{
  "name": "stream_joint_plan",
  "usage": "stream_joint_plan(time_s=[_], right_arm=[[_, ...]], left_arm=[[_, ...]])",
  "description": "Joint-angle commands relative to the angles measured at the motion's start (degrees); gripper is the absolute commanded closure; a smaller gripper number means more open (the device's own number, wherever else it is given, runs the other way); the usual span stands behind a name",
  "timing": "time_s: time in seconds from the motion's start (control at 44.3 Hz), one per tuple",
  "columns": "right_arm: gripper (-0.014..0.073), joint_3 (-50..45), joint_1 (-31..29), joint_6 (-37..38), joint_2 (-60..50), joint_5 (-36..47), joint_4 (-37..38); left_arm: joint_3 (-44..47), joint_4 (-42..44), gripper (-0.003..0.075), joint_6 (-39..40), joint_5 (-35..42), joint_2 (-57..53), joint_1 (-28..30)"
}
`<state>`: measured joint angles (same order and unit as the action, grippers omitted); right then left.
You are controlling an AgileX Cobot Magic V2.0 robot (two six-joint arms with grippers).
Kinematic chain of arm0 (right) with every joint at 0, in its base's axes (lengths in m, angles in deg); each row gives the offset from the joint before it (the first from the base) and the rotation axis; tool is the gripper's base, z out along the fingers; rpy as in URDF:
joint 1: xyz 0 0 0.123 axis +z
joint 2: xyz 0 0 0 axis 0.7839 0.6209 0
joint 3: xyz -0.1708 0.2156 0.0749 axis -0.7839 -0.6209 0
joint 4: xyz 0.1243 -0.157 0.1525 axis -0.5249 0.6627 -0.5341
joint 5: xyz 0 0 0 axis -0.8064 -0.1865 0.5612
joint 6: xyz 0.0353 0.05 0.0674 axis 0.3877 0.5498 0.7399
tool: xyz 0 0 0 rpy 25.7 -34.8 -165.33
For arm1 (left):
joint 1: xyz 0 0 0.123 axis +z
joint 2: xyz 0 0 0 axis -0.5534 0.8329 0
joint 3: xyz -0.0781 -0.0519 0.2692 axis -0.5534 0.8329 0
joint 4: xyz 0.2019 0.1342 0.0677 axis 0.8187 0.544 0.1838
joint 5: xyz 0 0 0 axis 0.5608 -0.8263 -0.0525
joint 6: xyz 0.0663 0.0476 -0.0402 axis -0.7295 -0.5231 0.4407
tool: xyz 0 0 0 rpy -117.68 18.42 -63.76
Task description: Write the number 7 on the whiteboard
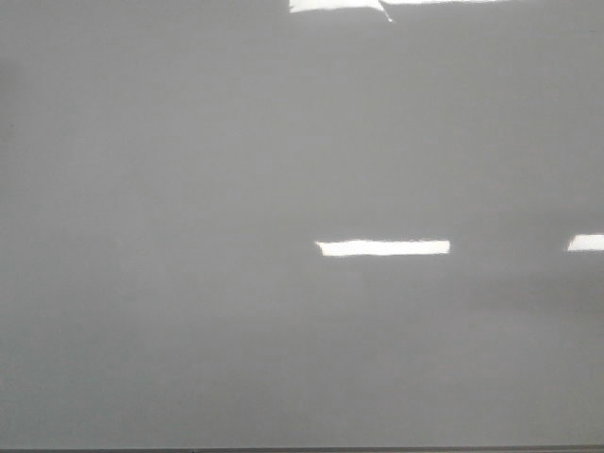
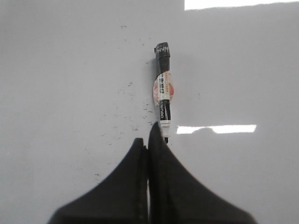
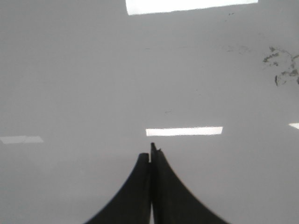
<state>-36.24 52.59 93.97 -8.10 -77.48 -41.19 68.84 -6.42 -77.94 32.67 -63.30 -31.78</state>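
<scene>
- Grey-white and glossy, the whiteboard [image 1: 189,236] fills the front view, marked only by bright rectangular glare patches and a thin dark edge along its near side. No arm shows in this view, and no drawn 7 can be seen on the board.
- From the left wrist, the left gripper [image 2: 148,144] hangs over the whiteboard with its dark fingers [image 2: 173,182] clenched together, nothing between them. A marker [image 2: 163,88] lies flat on the board just beyond the fingertips, its tip end nearest them and its black cap end farthest away. Faint dark specks dot the board beside the marker.
- From the right wrist, the right gripper [image 3: 151,156] is likewise pressed closed and empty above the board. Smudged dark marks [image 3: 282,70] sit well away from the fingertips.
</scene>
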Motion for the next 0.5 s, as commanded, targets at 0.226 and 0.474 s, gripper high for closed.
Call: stream_joint_plan(time_s=[0.226, 0.474], right_arm=[[0.0662, 10.0, -0.3, -0.3, -0.6, -3.1, -0.1], [0.0662, 24.4, -0.3, -0.8, 6.4, -10.8, -0.1]], left_arm=[[-8.8, -1.8, 0.0741, 0.1, 7.5, -0.5, -0.1], [-26.3, -1.8, 0.0741, 0.1, -3.1, 5.9, -0.1]])
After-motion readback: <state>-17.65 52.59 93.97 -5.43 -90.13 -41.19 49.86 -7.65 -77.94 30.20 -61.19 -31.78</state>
